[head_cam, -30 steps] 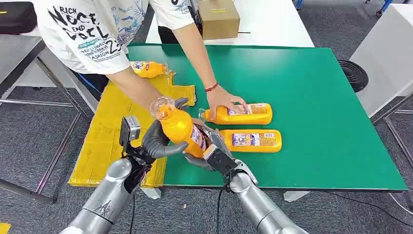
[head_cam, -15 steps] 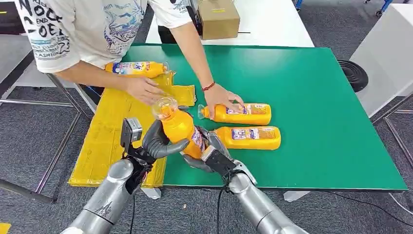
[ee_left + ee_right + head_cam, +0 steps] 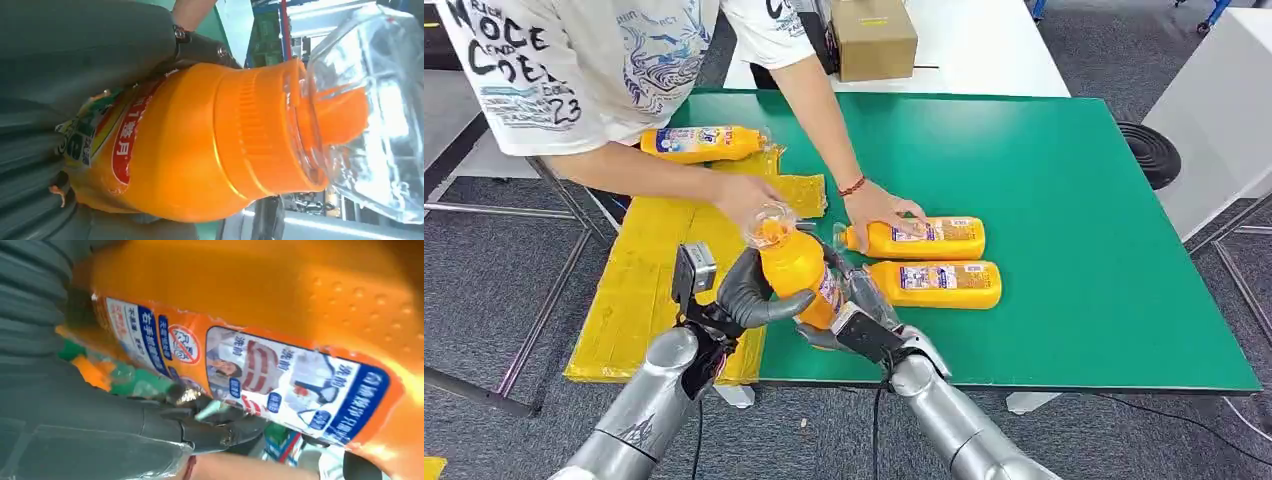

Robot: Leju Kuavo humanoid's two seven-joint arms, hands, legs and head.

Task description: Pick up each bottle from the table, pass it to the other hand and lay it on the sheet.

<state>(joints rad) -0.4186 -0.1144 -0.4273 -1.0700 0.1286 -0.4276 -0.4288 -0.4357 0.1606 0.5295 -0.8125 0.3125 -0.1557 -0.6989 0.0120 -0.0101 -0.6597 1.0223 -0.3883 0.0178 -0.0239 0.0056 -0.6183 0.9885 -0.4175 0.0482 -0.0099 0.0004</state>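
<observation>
1. Held item: an orange plastic bottle with a clear faceted cap and a printed label, tilted with its cap towards the far left, above the near edge of the green tabletop. Over the last second it has drifted slightly right and a little nearer; its tilt is little changed.
2. Left hand: wrapped around the bottle's upper body below the cap. The left wrist view shows the orange shoulder and the cap close up, with grey fingers behind the label.
3. Right hand: cupping the bottle's lower, labelled half from the right. Both hands remain on it, so the pass is judged mid-way, with neither hand yet letting go.
4. Yellow crinkled sheet: lying on the left end of the tabletop; one orange bottle lies at its far end, now fully exposed as the person has shifted.
5. Person in a white printed shirt: one hand has moved in near the held bottle's cap; the other hand stays on the farther lying bottle.
6. Remaining stock: two orange bottles on their sides on the tabletop, the farther and the nearer, just right of the robot's hands, awaiting pick-up.
7. Risk, as a judgement: the person's hand by the cap crowds the route to the sheet.
</observation>
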